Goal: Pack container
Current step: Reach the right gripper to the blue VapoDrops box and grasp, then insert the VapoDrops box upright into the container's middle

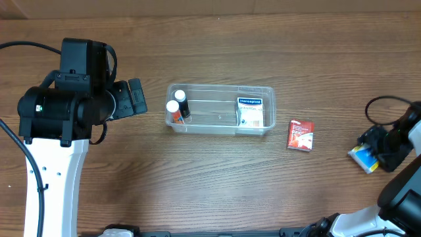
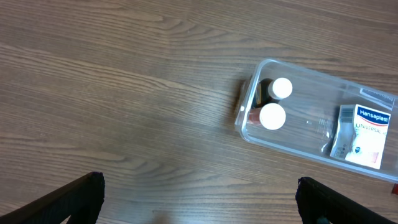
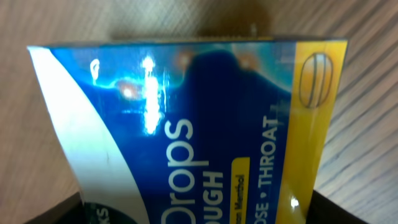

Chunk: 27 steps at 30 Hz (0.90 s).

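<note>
The clear plastic container (image 1: 220, 87) sits mid-table and holds two white-capped bottles (image 1: 176, 105) at its left end and a blue-and-white Hansaplast box (image 1: 250, 110) at its right end. It also shows in the left wrist view (image 2: 311, 102). My left gripper (image 1: 138, 97) is open and empty, left of the container, over bare wood (image 2: 199, 186). My right gripper (image 1: 378, 150) is at the far right, shut on a blue-and-yellow cough drops box (image 3: 205, 124), which fills the gap between its fingers (image 3: 199, 211). That box also shows in the overhead view (image 1: 364, 158).
A small red box (image 1: 300, 135) lies on the table just right of the container, between it and my right gripper. A black cable (image 1: 378, 105) loops near the right arm. The left arm's base stands at the left edge.
</note>
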Available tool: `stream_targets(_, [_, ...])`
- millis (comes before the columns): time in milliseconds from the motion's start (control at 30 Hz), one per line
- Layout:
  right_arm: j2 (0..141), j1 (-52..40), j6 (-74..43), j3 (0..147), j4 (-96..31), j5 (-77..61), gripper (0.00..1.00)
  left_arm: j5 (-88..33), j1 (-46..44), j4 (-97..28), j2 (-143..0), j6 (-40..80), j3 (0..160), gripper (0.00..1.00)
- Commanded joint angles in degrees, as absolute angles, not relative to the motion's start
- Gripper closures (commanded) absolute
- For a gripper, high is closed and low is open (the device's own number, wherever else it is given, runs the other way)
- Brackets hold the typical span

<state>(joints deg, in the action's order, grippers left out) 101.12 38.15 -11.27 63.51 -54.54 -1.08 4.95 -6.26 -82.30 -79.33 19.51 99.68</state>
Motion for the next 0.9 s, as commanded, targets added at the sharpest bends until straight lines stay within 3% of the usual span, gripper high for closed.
stream_targets(0, [95.96,37.3,-12.21,71.09,-57.58,-6.9,0.59,4.64,-6.02,-82.32,-79.46,18.83,99.53,0.0])
stream_targets(100, [91.33,34.7,-12.19,74.83,-60.45,-8.29,0.61,4.67,-6.02,-82.32,-79.46,18.83,99.53,0.0])
stream_targets(200, [85.34,28.6,-12.16,77.43,-62.59,-8.88,0.7,4.64,-6.02,-82.32,-79.46,18.83,99.53,0.0])
stream_targets(367, [75.09,12.58,-12.25,79.11,-63.24,-8.21,0.96,4.67,-6.0,-82.32,-79.46,18.83,99.53,0.0])
stream_targets(667, [72.4,-19.33,-20.84,79.68,-62.83,-0.73,0.96,4.64,-6.02,-82.39,-79.46,18.85,99.53,0.0])
stream_targets(867, [81.38,-28.95,-21.87,87.59,-64.66,2.98,0.96,4.4,-6.02,-82.43,-79.46,18.87,99.53,0.0])
